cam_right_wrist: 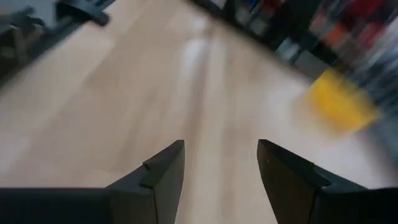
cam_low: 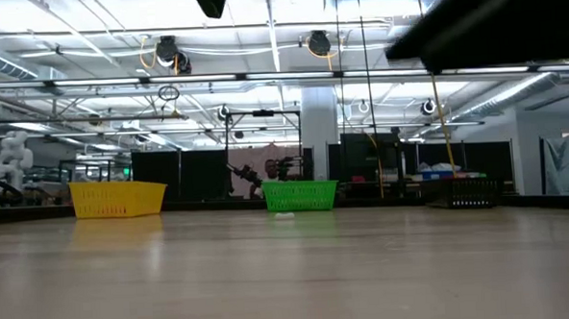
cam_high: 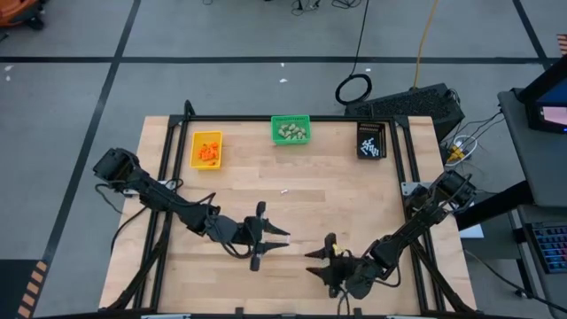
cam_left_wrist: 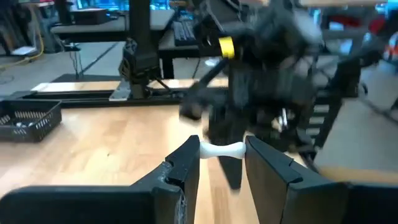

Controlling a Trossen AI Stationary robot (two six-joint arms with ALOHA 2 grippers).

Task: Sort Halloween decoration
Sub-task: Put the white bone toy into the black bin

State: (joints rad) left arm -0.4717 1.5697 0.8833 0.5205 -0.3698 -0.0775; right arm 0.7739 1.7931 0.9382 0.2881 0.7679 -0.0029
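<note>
My left gripper is above the near middle of the table, shut on a thin white stick. My right gripper is open and empty just to its right and nearer the front edge; in its wrist view only bare table shows between the fingers. One tiny white piece lies on the table's middle and also shows in the low view. Orange bits lie in the yellow bin, beige lumps in the green bin, white sticks in the black bin. My left gripper pinches the white stick between its two fingertips. The stick's knobbed ends meet the fingers' inner faces, so the stick spans the gap crosswise. The fingers point about level toward the table's right. The stick is lifted clear of the table.
The three bins stand in a row along the far edge: yellow, green, black. My right arm is close in front of my left gripper. A black frame borders the table.
</note>
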